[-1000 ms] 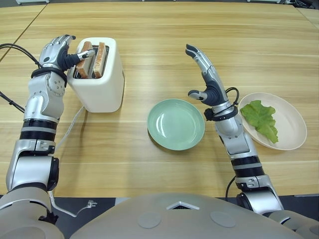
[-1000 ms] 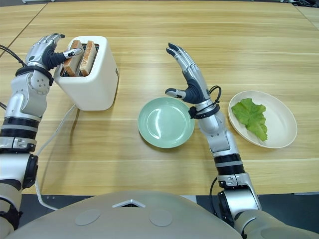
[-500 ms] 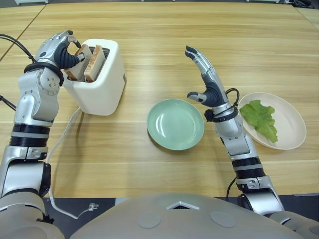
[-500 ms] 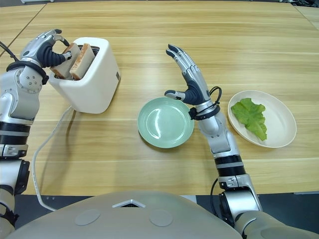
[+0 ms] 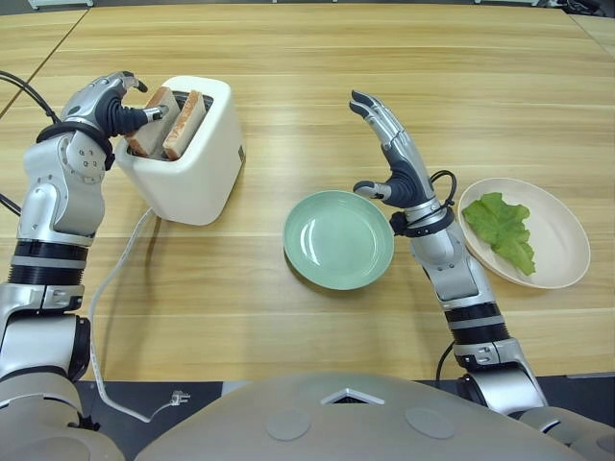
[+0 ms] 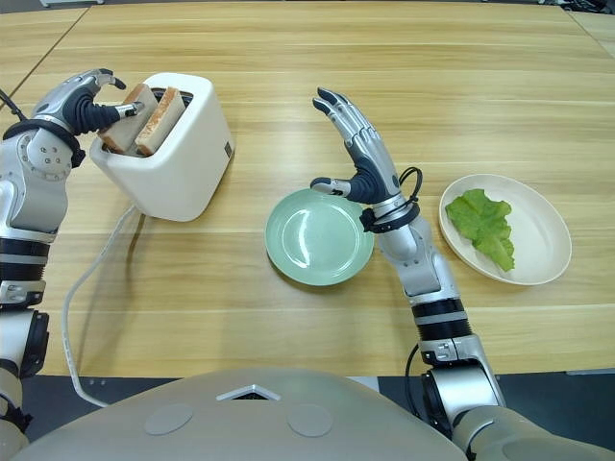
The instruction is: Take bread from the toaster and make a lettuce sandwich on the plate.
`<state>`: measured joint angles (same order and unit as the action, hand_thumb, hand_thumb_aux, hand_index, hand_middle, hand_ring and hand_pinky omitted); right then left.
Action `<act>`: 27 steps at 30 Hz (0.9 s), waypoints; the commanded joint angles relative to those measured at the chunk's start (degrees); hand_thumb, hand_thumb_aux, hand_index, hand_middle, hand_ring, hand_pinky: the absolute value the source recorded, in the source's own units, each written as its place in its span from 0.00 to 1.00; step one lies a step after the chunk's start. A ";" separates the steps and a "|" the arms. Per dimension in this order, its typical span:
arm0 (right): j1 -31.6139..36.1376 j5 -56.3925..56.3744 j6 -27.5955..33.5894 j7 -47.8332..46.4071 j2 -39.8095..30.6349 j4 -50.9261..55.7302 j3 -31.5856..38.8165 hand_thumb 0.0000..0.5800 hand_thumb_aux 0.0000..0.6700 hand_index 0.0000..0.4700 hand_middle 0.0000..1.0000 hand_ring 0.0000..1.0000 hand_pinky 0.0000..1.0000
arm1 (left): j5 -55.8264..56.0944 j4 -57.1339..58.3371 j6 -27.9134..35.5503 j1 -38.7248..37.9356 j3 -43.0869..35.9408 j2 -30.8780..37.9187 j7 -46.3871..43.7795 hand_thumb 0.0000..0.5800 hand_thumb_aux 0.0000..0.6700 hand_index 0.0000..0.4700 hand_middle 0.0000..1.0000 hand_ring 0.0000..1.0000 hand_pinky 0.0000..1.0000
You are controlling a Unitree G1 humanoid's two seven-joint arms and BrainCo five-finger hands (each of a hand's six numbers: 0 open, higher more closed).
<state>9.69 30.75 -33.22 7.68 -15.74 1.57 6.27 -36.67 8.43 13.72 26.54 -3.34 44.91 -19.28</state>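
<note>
Browned bread slice (image 5: 149, 108) stands in the white toaster (image 5: 197, 163), far left on the wooden worktop (image 5: 288, 58), with the fingers of your left hand (image 5: 106, 106) pinched on it. Your right hand (image 5: 394, 163), fingers spread and empty, hangs by the round green plate (image 5: 338, 274). Leafy green lettuce (image 5: 500, 230) lies in the cream dish (image 5: 562, 254), right.

A white cord (image 5: 111, 279) trails across the pale wooden counter (image 5: 288, 58) and over its near edge, ending in a plug (image 5: 176, 394).

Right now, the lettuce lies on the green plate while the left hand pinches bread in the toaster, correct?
No: the left eye view shows the lettuce on the beige plate, the green plate bare. The left hand does pinch bread in the toaster.
</note>
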 commanded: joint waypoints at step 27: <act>1.81 -0.09 1.06 1.26 0.32 -0.13 0.26 0.00 0.00 0.00 0.00 0.00 0.00 | 19.87 4.85 -3.79 23.63 3.18 2.12 -17.18 1.00 1.00 1.00 0.00 0.00 0.00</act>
<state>10.43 31.53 -32.74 8.89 -15.40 1.00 6.75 -18.80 13.81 9.43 48.03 -0.12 46.64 -33.88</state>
